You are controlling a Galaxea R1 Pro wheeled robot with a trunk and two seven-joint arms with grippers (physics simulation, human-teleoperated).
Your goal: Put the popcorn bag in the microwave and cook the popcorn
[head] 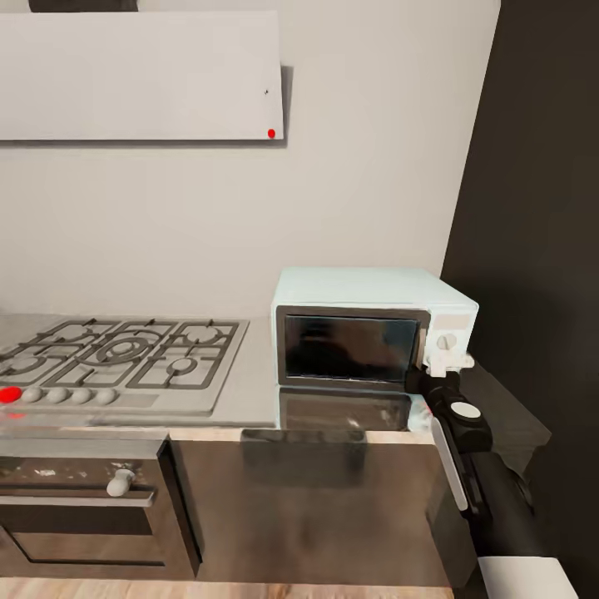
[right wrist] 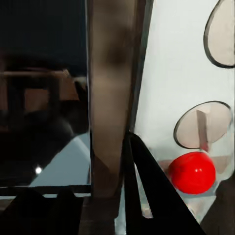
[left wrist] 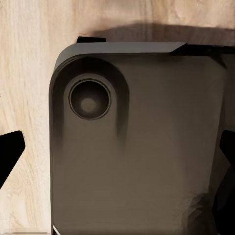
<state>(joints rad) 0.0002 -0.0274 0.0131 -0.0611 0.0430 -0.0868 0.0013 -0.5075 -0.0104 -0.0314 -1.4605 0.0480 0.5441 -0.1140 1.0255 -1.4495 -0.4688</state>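
- Where the right arm reaches up to the microwave's control panel, the right gripper [head: 438,372] sits against the panel's lower front corner; how far its jaws stand apart cannot be told from the head view.
- Seen from the right wrist, one dark fingertip [right wrist: 156,196] points at the pale panel, just beside a glossy red button [right wrist: 192,172]; nothing is seen held between the fingers.
- Just beyond the button is a white knob [right wrist: 203,128] in a round recess, and a second knob [right wrist: 224,32] lies farther along the panel.
- Beside the panel runs the brownish door frame [right wrist: 110,88], then the dark glass door [right wrist: 44,88], which is closed and shows reflections.
- The microwave [head: 366,329] stands on the grey countertop [head: 249,399], to the right of the gas hob [head: 116,358] and near the dark wall panel [head: 541,208].
- Under the hob is a black oven [head: 83,507] with a steel handle; above it hangs a pale range hood [head: 141,75] with a small red dot.
- The popcorn bag cannot be made out through the dark glass.
- From the left wrist, the dark fingertips of the left gripper [left wrist: 117,156] show at opposite edges, wide apart and empty, over the robot's dark base [left wrist: 137,147] and the wood plank floor [left wrist: 24,73].
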